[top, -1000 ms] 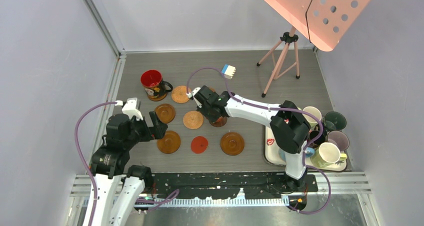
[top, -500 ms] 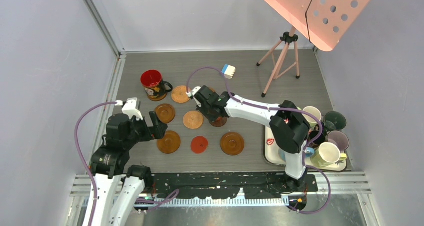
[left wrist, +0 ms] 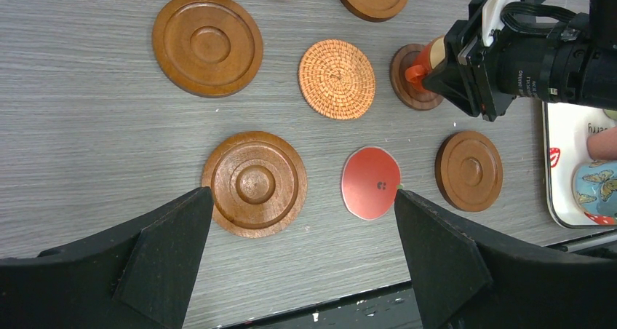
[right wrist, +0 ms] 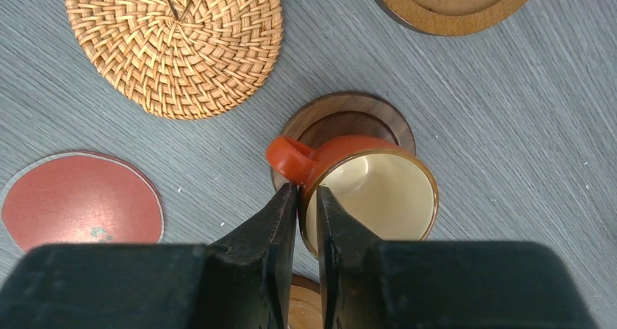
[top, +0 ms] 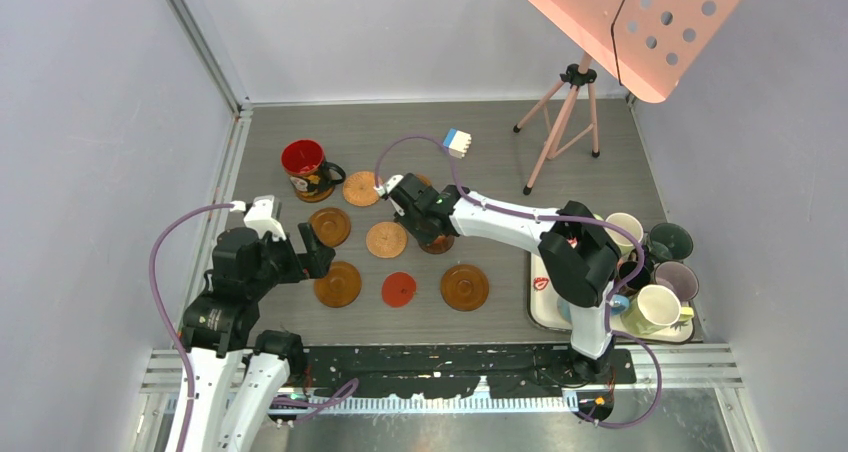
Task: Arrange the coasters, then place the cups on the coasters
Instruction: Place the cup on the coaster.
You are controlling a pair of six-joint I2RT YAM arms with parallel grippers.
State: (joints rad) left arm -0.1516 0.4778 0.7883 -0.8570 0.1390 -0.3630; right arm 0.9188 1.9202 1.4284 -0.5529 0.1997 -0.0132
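Seen from above, the right arm hides the small orange cream-lined cup [right wrist: 364, 191], which stands upright on a dark brown round wooden coaster [right wrist: 349, 114] and covers most of it, with its handle toward the woven straw coaster [right wrist: 174, 41] alongside. The right gripper [right wrist: 305, 205] has close-set jaws astride the cup's wall by the handle; whether they pinch it cannot be told. The left gripper [left wrist: 302, 196] hangs wide open, empty.

Woven rattan coaster [right wrist: 173, 49] (rough), glossy glazed cup [right wrist: 367, 191], smooth varnished wood coaster [left wrist: 254, 184], matt woodgrain table [left wrist: 87, 125].
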